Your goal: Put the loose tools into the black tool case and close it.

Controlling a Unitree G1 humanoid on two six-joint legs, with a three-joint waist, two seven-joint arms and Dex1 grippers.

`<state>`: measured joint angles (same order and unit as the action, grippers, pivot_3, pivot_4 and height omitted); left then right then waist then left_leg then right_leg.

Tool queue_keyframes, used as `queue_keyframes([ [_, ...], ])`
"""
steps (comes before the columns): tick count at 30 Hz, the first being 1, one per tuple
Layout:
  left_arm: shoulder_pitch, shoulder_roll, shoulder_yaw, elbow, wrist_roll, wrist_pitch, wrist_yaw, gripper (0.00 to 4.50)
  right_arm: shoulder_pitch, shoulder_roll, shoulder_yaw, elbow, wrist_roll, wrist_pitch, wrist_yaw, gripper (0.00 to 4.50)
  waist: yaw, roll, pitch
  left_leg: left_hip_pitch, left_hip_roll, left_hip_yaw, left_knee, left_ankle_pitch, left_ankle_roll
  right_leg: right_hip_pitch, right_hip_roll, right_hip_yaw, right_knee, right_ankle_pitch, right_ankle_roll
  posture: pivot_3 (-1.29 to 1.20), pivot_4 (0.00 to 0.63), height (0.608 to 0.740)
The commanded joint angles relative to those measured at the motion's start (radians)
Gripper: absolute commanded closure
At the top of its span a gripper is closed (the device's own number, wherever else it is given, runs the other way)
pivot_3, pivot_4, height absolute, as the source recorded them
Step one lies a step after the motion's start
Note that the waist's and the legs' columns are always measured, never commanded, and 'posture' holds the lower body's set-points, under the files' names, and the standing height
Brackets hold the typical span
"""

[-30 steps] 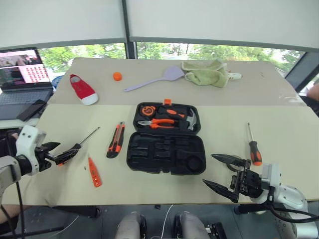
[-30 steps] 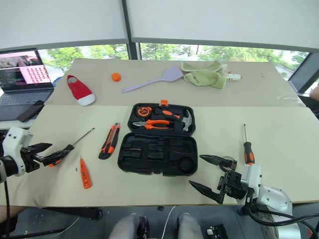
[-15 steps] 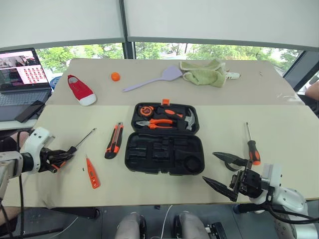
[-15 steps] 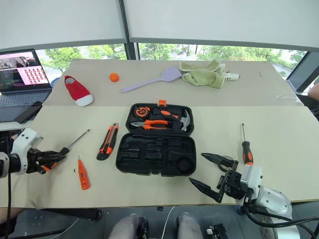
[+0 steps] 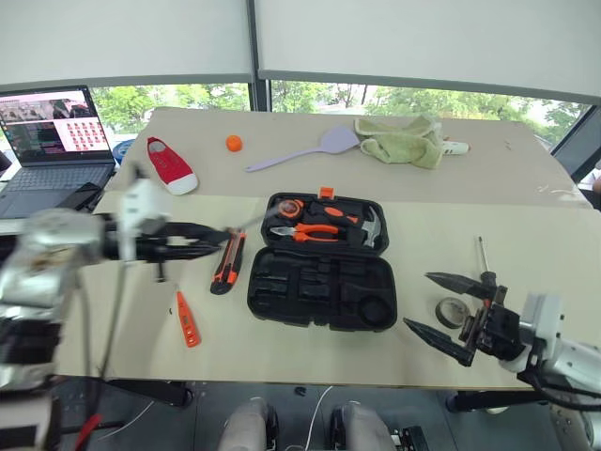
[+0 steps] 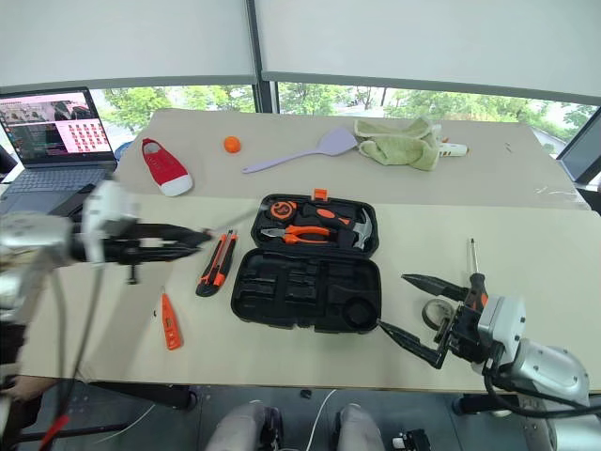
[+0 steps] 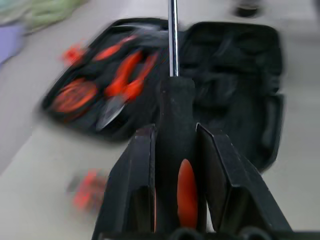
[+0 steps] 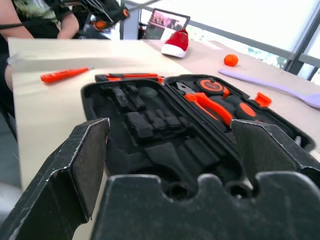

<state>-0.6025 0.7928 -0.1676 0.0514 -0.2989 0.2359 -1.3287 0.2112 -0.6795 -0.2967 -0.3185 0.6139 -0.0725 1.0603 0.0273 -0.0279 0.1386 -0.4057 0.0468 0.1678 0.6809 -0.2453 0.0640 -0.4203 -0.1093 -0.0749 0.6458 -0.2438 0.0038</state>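
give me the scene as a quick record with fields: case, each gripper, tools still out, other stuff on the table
case: black tool case lying open; pliers, tape measure and hammer in the far half
left gripper: left gripper shut on an orange-and-black screwdriver, shaft pointing toward the case
right gripper: right gripper open, holding nothing, near the case's right end
tools still out: utility knife, small orange screwdriver, second screwdriver, tape roll
other stuff: laptop, red shoe, orange ball, lilac spatula, green cloth

The left arm reaches in from nine o'clock, its left gripper [image 7: 174,170] clamped on a screwdriver [image 7: 175,130] and pointing toward three. At four o'clock the right gripper [image 5: 449,305] hangs low, fingers spread wide, holding nothing.
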Motion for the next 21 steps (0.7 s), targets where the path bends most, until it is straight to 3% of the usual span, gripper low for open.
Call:
queue_keyframes([
  [1, -0.096, -0.071, -0.120, 0.078, 0.164, -0.107, 0.034, 3.70, -0.010, -0.013, -0.039, -0.037, 0.034, 0.040, -0.019, 0.00, -0.010, -0.001, 0.001, 0.000, 0.001, 0.000, 0.000, 0.000, 0.000, 0.000, 0.001, 0.001, 0.000, 0.000, 0.000, 0.00, 0.150, 0.740],
  [8, -0.207, -0.195, -0.221, 0.259, 0.351, -0.228, 0.141, 3.70, 0.067, 0.025, -0.061, -0.107, 0.030, 0.062, -0.072, 0.00, -0.012, -0.001, 0.001, -0.001, 0.002, 0.000, 0.000, 0.000, 0.000, -0.001, 0.003, 0.001, 0.000, 0.000, 0.000, 0.00, 0.150, 0.740],
  [21, -0.257, -0.294, -0.240, 0.404, 0.432, -0.306, 0.155, 3.70, 0.116, 0.081, -0.018, -0.193, 0.029, 0.095, -0.142, 0.00, -0.015, -0.002, 0.001, -0.002, 0.001, -0.001, 0.003, -0.003, 0.006, -0.001, 0.001, 0.002, 0.000, 0.000, 0.001, 0.00, 0.150, 0.740],
])
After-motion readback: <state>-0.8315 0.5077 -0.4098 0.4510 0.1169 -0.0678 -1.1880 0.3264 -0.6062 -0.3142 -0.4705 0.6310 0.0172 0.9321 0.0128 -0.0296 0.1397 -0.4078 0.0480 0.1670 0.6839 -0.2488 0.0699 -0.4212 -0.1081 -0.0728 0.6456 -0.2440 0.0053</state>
